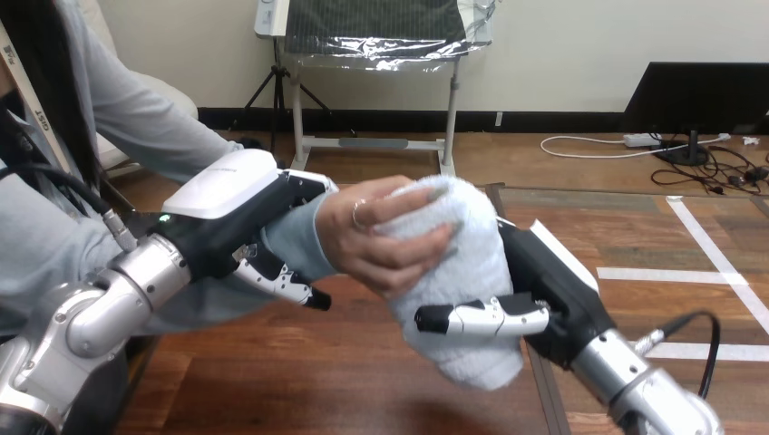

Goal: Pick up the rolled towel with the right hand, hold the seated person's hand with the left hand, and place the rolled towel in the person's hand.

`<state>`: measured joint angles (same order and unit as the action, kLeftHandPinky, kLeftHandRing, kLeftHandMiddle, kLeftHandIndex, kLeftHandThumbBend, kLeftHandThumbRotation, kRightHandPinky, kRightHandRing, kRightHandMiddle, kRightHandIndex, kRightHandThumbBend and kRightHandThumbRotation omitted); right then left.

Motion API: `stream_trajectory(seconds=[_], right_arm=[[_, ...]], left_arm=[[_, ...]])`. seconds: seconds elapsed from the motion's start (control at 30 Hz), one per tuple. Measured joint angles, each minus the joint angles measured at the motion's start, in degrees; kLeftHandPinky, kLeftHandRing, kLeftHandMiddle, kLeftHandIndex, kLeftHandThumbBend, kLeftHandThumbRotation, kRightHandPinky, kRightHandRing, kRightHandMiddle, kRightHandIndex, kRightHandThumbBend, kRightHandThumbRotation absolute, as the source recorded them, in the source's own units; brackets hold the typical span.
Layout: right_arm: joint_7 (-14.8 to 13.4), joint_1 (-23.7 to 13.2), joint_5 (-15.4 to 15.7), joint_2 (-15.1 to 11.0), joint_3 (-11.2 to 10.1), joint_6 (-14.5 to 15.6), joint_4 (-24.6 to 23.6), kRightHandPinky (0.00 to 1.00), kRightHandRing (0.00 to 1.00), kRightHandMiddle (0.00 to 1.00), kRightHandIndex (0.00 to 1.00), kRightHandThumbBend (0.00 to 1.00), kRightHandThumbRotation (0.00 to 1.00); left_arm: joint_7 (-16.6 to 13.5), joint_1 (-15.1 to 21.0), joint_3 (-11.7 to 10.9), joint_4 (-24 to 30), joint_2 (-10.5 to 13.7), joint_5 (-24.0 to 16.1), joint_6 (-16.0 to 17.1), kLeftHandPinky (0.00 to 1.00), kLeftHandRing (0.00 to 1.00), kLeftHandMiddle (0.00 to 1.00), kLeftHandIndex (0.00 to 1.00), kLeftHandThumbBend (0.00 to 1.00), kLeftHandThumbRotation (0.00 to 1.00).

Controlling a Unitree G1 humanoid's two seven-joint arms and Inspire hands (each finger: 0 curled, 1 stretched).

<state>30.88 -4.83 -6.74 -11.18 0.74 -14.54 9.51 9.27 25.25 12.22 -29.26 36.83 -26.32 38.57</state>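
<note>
Rolled towel (458,272) is held above the wooden table (299,385), gripped by the right hand (555,285), thumb pressed across it, and clasped by the person's hand (381,240); the left hand's (231,204) fingers (283,283) seem curled round the person's wrist (304,237)

you're looking at a left hand (238,192) that is black, with a smooth white shell on its back, rounded at the corners. its fingers (288,285) are jointed in black and white pieces with black tips. a small green light (164,217) glows on the black wrist. behind it, the left forearm (95,317) is brushed silver, made of rounded, ringed cylinders. the right hand (555,283) is the same black block, with a narrow white shell along its edge; its thumb (481,318) is white with a black tip. the right forearm (648,391) is silver too, ringed near the wrist.
</note>
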Motion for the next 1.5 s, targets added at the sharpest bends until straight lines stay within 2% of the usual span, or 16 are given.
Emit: stream_trajectory(seconds=[0.33,0.6,0.9,1.3,1.5], right_arm=[[1.89,-3.05,1.05,-2.49,1.2,-0.05,-0.01,0.94,1.0,1.0,1.0,1.0,0.71],[2.73,-4.51,1.68,-3.15,1.57,-0.82,1.02,0.92,0.99,1.0,1.0,1.0,0.81],[4.42,-4.72,2.21,-3.73,1.84,-3.95,4.12,0.89,0.98,0.99,1.0,1.0,0.9],[7.74,-4.72,2.08,-4.72,2.53,-7.86,8.53,0.88,0.98,0.99,1.0,1.0,0.98],[8.47,-4.72,2.0,-4.74,2.7,-9.39,10.36,0.89,0.98,0.99,1.0,1.0,1.0]], left_arm=[[-0.18,0.0,-0.15,0.96,0.0,-0.62,-0.63,0.85,0.88,0.89,0.91,1.0,0.41],[-0.17,0.0,-0.22,1.2,0.11,-1.24,-1.57,0.93,0.97,0.97,0.98,1.0,0.49],[-0.2,0.0,-0.21,1.2,0.15,-2.69,-1.6,0.99,1.0,1.0,1.0,1.0,0.6],[-1.2,-0.04,-0.15,1.2,0.21,-5.42,-1.32,1.0,1.0,1.0,1.0,1.0,0.71],[-1.67,-0.31,-0.11,1.2,0.36,-6.21,-1.06,1.0,1.0,1.0,1.0,1.0,0.74]])
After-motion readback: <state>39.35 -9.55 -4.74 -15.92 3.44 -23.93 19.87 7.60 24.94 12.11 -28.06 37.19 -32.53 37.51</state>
